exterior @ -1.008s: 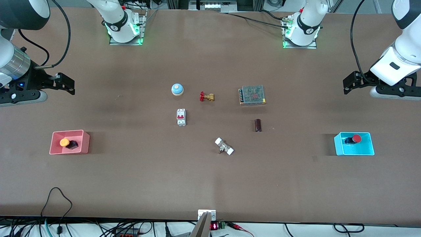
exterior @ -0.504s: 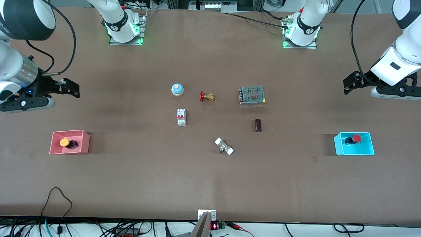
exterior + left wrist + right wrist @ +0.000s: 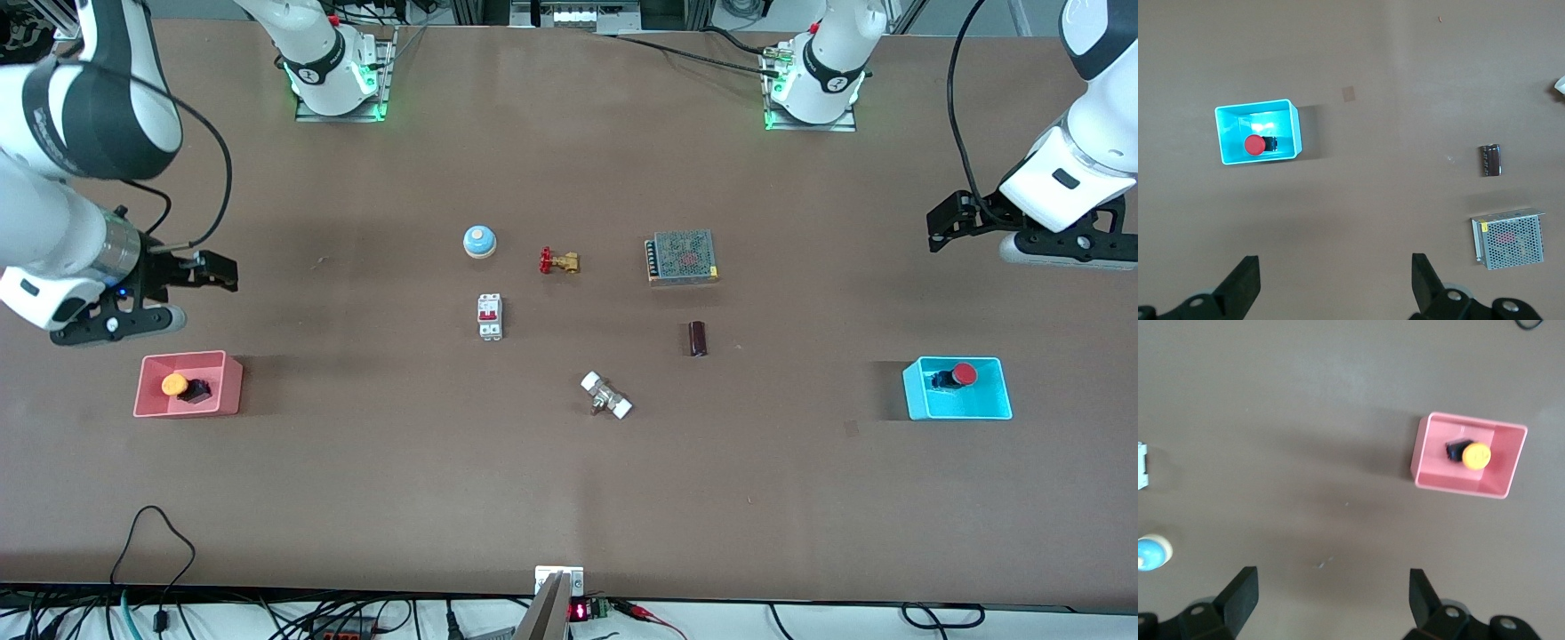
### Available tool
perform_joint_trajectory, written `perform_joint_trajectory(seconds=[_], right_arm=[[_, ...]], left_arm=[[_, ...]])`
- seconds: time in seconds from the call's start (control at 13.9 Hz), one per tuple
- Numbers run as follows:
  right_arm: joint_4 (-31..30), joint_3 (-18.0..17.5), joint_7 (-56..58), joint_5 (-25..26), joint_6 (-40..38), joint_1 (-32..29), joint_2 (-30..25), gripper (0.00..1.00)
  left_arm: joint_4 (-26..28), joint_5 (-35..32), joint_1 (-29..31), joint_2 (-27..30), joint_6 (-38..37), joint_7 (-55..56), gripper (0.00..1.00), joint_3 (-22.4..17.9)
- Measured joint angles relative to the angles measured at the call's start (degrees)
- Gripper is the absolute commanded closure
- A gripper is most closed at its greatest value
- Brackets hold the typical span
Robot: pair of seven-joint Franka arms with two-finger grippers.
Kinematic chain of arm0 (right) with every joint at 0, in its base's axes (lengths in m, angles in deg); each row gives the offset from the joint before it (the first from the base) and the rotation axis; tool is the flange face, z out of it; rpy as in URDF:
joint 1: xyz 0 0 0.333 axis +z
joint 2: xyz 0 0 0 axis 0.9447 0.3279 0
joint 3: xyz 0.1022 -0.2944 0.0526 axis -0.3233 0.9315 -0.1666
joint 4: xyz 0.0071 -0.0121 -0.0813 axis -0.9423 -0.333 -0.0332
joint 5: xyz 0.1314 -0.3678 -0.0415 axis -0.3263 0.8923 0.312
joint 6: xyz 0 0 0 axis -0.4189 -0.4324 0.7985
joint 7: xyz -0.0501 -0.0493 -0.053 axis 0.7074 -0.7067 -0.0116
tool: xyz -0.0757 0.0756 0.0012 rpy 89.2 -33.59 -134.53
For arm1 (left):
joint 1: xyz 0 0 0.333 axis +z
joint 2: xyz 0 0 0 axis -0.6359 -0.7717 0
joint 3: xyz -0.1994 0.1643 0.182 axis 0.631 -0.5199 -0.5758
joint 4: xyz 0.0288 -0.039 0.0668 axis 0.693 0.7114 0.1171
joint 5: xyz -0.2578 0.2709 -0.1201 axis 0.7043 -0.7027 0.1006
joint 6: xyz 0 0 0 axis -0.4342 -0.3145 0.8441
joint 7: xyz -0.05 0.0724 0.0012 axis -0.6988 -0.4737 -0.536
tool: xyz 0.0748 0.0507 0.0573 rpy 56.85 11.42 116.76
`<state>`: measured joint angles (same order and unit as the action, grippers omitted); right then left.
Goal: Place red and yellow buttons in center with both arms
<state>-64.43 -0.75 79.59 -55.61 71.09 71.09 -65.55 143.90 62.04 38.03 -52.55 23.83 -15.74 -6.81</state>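
Note:
The yellow button lies on its side in the pink bin at the right arm's end of the table. The red button lies in the cyan bin at the left arm's end. My right gripper hangs open and empty over bare tabletop beside the pink bin. My left gripper hangs open and empty over bare tabletop beside the cyan bin. The right wrist view shows the yellow button in the pink bin, apart from the open gripper. The left wrist view shows the red button in the cyan bin, apart from the open gripper.
Around the table's center lie a blue-and-white bell, a red-handled brass valve, a white circuit breaker, a mesh-covered power supply, a dark cylinder and a white-ended fitting.
My right arm has swung in from the table's end, bringing its gripper closer to the pink bin. My left arm has barely moved. Both buttons stay in their bins.

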Motion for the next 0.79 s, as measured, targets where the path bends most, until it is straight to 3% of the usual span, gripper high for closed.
perform_joint_trajectory(seconds=[0.14, 0.5, 0.79], right_arm=[[-0.03, 0.13, 2.59, 1.38, 3.38, -2.14, 2.13, 0.0], [-0.26, 0.28, 8.91, 3.79, 13.42, -6.45, 7.11, 0.0], [-2.16, 0.34, 16.11, 3.83, 26.48, -10.17, 11.93, 0.0]], left_arm=[[-0.54, 0.0, 0.07, -1.76, -0.08, 0.0, 0.0, -0.13], [-5.8, -0.17, 4.54, -14.51, 1.19, -0.13, 0.0, -0.87], [-9.06, -0.24, 10.45, -24.25, 11.44, -5.3, 0.0, -1.07]])
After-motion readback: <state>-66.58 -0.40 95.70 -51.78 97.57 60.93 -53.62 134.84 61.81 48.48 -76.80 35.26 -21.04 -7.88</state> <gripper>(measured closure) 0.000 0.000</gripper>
